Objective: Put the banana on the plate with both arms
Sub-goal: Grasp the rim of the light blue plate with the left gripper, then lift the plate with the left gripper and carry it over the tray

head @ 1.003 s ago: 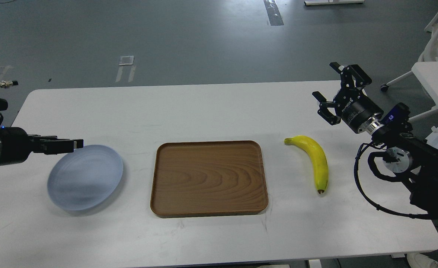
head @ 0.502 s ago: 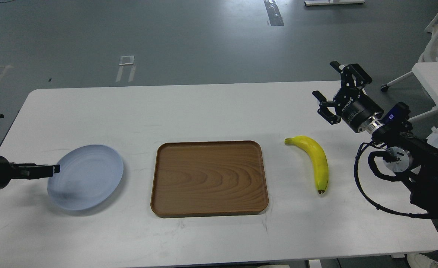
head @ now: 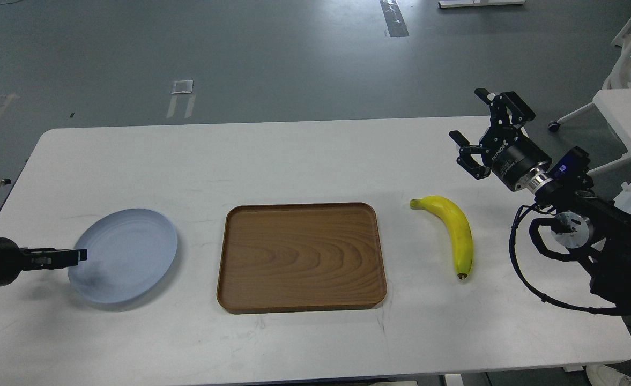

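Observation:
The yellow banana (head: 457, 231) lies on the white table to the right of the wooden tray, stem end towards the far left and dark tip towards me. The pale blue-grey plate (head: 130, 249) lies flat at the left and holds nothing. My left gripper (head: 78, 256) comes in low from the left edge, its tip at the plate's left rim; it is seen side-on and its fingers cannot be told apart. My right gripper (head: 468, 115) is open and empty, held above the table beyond and to the right of the banana.
A rectangular brown wooden tray (head: 302, 256) lies between the plate and the banana. The white table (head: 294, 155) ends close behind my right gripper. Another white table (head: 629, 120) stands at the far right.
My left gripper has drawn back to the left and down, from over the plate's far left part to its left rim. The plate, the banana and the right arm have not moved.

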Robot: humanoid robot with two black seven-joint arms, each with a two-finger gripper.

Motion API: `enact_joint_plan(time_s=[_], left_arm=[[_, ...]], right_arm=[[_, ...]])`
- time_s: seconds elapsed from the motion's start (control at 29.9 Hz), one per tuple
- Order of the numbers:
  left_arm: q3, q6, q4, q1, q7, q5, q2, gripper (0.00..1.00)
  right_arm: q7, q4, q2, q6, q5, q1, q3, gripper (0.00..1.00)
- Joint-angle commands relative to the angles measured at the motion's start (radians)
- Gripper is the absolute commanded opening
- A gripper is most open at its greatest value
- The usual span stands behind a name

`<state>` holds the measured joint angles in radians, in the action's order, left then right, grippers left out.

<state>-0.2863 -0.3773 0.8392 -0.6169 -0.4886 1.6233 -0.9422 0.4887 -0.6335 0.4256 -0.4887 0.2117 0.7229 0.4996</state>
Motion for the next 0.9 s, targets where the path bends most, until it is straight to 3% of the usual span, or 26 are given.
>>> enact_joint_plan(time_s=[0.0, 0.1, 0.13, 0.17, 0.7, 0.8, 0.87], left_arm=[[0.001, 0.0, 0.0, 0.0, 0.0, 0.001, 0.002, 0.29], [0.001, -0.002, 0.0, 0.0, 0.0, 0.001, 0.002, 0.17], [0.001, -0.002, 0.0, 0.0, 0.0, 0.001, 0.002, 0.05], [0.001, -0.002, 0.0, 0.0, 0.0, 0.001, 0.002, 0.0], [-0.002, -0.002, 0.004, -0.041, 0.0, -0.033, -0.001, 0.0], [-0.001, -0.015, 0.017, -0.098, 0.0, -0.106, -0.009, 0.0], [-0.001, -0.072, 0.038, -0.179, 0.0, -0.126, -0.012, 0.0]], right_arm=[[0.0, 0.0, -0.002, 0.0, 0.0, 0.0, 0.0, 0.99], [0.0, 0.0, -0.002, 0.0, 0.0, 0.0, 0.0, 0.99], [0.0, 0.0, -0.002, 0.0, 0.0, 0.0, 0.0, 0.99], [0.0, 0.002, -0.002, 0.0, 0.0, 0.001, 0.0, 0.99], [0.0, 0.002, -0.001, 0.0, 0.001, 0.003, 0.0, 0.99], [0.0, 0.0, 0.001, 0.0, 0.001, 0.003, 0.0, 0.99], [0.0, 0.0, 0.001, 0.0, 0.0, 0.003, 0.0, 0.99]])
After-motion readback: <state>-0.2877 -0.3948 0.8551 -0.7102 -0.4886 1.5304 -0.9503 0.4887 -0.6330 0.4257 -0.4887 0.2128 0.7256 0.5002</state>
